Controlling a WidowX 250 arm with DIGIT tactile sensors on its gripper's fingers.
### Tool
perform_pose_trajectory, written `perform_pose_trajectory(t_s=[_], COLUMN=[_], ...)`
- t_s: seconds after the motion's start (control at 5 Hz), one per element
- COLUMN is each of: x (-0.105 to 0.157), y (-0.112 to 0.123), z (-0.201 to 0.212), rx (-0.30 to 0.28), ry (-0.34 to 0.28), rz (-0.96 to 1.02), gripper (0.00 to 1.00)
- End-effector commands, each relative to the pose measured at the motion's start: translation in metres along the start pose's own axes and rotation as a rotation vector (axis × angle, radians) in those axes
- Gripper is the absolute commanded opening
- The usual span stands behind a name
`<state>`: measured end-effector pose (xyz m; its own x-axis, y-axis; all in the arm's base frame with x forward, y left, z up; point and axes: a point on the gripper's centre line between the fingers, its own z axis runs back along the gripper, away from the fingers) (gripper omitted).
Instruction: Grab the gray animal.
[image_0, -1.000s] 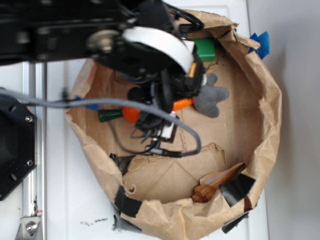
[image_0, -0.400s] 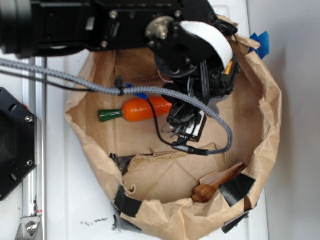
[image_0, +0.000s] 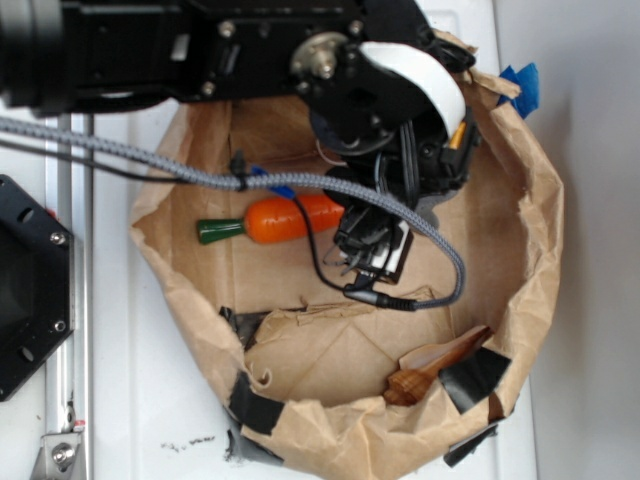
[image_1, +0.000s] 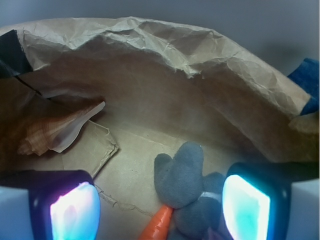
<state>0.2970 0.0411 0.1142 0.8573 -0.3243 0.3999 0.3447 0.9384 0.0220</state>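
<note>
- Wrist view: the gripper (image_1: 160, 200) stands with jaws spread wide, a glowing pad (image_1: 75, 210) at each lower corner of the frame, nothing clamped between them.
- The gray animal (image_1: 187, 192) lies on the floor of the paper bag (image_1: 150, 45) between the two pads, closer to the right-hand one and not seen touching either; a pale band crosses it low in the frame.
- The tip of the orange carrot (image_1: 157, 225) pokes up against the plush from below.
- A brown-and-white seashell (image_1: 55, 130) rests farther off at left, against the crumpled bag wall.
- Exterior view: the black arm (image_0: 250, 50) covers the upper half of the bag (image_0: 530, 200), and its wrist hides the jaws only in part; only a gray sliver of the toy (image_0: 432, 208) shows at the wrist's right edge.
- This view alone shows most of the carrot (image_0: 285, 220), green stem to the left, lying across the bag floor.
- The shell (image_0: 435, 368) sits near the bag's lower rim, well apart from the arm.
- A braided gray cable (image_0: 150, 170) sweeps across the carrot.
- Blue tape (image_0: 520, 88) marks the upper right rim.
</note>
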Motion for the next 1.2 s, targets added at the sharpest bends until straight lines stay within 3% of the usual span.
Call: perform_pose_trajectory(t_s=[0.0, 0.4, 0.8, 1.0], x=[0.021, 0.013, -0.003, -0.010], y=[0.009, 0.015, 0.026, 0.031], z=[-0.034, -0.057, -0.054, -0.042], rx=[-0.047, -0.030, 0.026, 0.032], ry=[-0.055, -0.035, 0.066, 0.078], rz=[-0.037, -0.036, -0.045, -0.062], gripper=[1.00, 1.00, 1.00, 1.00])
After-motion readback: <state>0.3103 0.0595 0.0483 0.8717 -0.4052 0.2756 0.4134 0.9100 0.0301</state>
